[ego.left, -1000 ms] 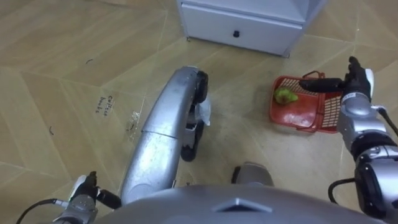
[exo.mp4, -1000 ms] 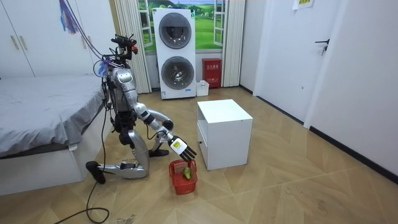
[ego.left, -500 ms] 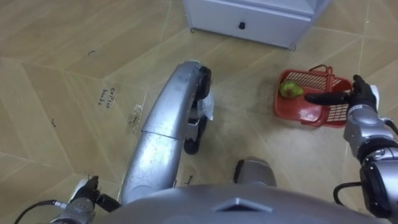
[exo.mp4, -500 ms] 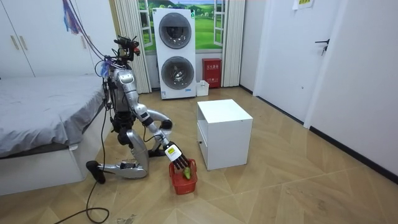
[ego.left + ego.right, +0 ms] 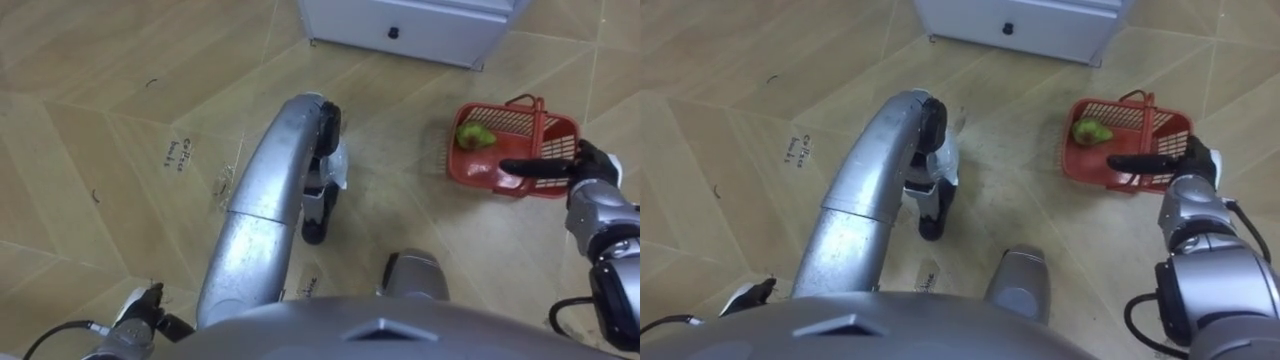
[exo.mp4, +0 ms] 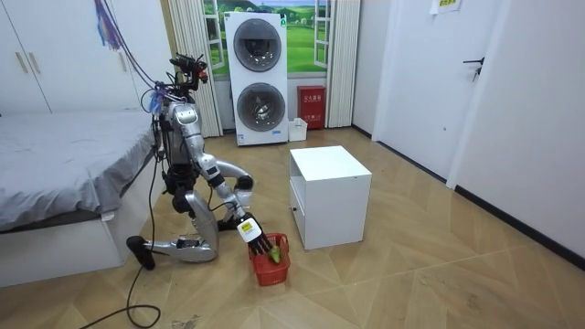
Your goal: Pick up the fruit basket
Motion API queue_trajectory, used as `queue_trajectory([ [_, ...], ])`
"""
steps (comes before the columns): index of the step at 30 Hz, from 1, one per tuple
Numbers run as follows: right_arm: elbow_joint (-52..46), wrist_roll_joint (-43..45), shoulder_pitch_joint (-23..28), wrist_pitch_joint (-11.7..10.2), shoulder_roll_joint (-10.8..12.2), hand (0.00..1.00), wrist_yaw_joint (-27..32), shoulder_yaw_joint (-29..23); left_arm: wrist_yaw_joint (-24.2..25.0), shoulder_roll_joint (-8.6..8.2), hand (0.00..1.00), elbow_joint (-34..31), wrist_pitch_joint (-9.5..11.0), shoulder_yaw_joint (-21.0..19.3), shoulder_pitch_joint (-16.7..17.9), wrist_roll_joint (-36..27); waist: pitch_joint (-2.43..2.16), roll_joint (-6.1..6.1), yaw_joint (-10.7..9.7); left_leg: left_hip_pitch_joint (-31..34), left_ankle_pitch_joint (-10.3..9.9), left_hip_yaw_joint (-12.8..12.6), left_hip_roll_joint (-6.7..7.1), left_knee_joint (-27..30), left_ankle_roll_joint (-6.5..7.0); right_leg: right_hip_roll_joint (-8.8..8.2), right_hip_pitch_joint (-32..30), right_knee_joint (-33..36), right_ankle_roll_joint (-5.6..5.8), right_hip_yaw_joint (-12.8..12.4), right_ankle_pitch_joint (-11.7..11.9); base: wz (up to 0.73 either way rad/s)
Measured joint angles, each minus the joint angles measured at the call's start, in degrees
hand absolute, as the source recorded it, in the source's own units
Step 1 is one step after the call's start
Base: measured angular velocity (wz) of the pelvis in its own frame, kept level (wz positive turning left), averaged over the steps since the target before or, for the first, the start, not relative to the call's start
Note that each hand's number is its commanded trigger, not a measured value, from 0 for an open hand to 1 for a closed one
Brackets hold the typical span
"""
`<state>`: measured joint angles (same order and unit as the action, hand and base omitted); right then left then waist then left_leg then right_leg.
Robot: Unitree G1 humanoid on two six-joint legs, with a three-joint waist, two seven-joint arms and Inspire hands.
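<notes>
Right hand (image 5: 585, 168): fingers held straight and together, extended level over the near rim of the fruit basket (image 5: 478, 172); nothing is gripped. Basket is set on the floor before the white cabinet (image 5: 420, 25), green pear (image 5: 474, 135) inside, handle (image 5: 541, 120) upright and untaken. Reach is judged made; grasp and lift are left. Left hand (image 5: 138, 308) is noted low at lower left.

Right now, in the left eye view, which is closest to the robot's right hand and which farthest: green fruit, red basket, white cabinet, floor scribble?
1. Red basket: the right hand stretches straight fingers over its near side.
2. Green fruit: inside the basket, at its left end.
3. White cabinet: beyond the basket, at the top.
4. Floor scribble: far off to the left.
</notes>
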<state>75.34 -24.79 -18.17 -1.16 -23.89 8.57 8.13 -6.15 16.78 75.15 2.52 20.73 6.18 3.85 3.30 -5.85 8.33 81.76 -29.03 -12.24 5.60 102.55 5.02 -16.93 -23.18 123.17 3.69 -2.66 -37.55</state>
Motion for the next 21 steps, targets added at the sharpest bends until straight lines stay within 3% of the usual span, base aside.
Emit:
queue_trajectory([
  [8, 0.98, -0.1, -0.01, 0.97, -0.11, 0.0, -1.95, 3.12, 1.2, 0.07, 0.0, -0.89, -0.16, 0.21, -0.01, 0.01, -0.09, 0.52, 1.22, 0.21, 0.04, -0.41, -0.81, -0.12, 0.04, -0.04, -1.13, 0.64, 0.09, -0.98, -0.05, -0.04],
  [21, 0.9, -0.05, -1.52, 1.24, -0.81, 0.0, -3.82, 4.58, 3.68, 0.11, 0.0, -2.64, -0.96, 0.79, -0.05, 0.0, -0.14, 0.61, 2.83, 0.55, 0.09, -1.07, -0.84, -0.57, -0.04, -0.67, -2.09, 0.65, 0.15, -1.56, -0.08, 0.0],
])
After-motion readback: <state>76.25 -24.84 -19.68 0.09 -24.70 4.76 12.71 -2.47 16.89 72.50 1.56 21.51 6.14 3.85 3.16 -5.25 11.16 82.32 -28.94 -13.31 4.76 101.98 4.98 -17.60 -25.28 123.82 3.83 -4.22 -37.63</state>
